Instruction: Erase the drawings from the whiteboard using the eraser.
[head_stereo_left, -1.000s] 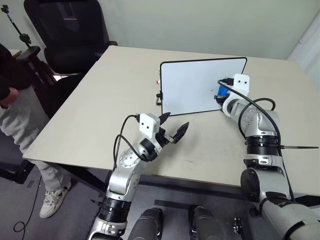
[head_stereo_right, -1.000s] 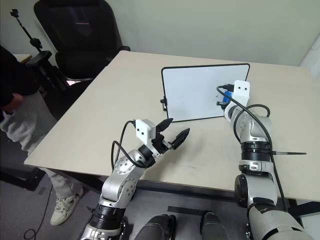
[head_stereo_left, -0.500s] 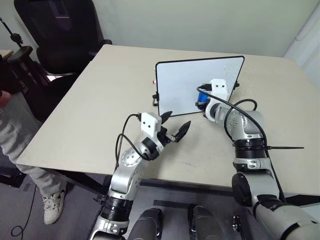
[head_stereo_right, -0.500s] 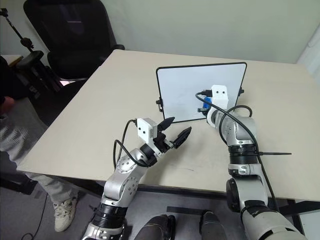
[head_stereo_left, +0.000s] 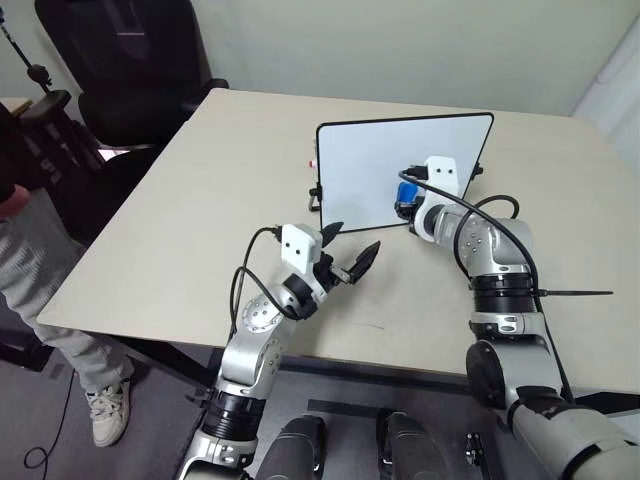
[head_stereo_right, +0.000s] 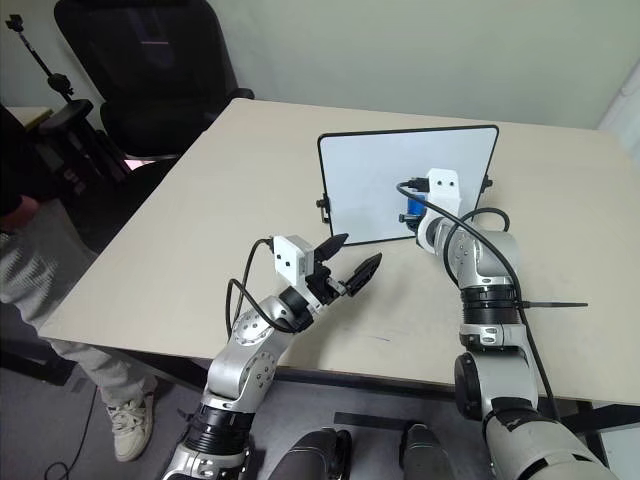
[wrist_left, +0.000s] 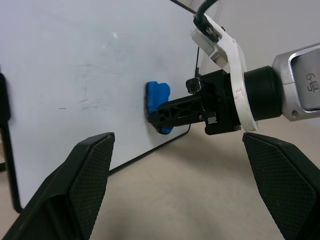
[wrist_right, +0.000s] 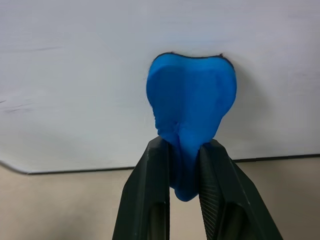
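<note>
Eraser (wrist_right: 192, 105) first: we see the bright blue block pinched between the two black fingers (wrist_right: 150, 200) of the right gripper (wrist_right: 182, 192), its broad end pressed flat against the face of the whiteboard (head_stereo_left: 375, 165) low on the board's right part, close above the bottom frame. We find the board standing upright on the beige table (head_stereo_left: 200, 220), roughly at the table's middle, its thin black frame and small black feet showing. Of the drawings we make out only faint grey smears (wrist_left: 85, 95) on the white surface, left of the eraser in the left wrist view; no clear blue strokes show. Nearer the robot, the left gripper (head_stereo_left: 345, 252) hovers above the table with its fingers spread apart and nothing between them, pointing toward the board's lower edge. Beyond the table's far left corner stands a black office chair (head_stereo_left: 130, 60), and a person's leg and shoe (head_stereo_left: 105, 415) show at the left edge.
</note>
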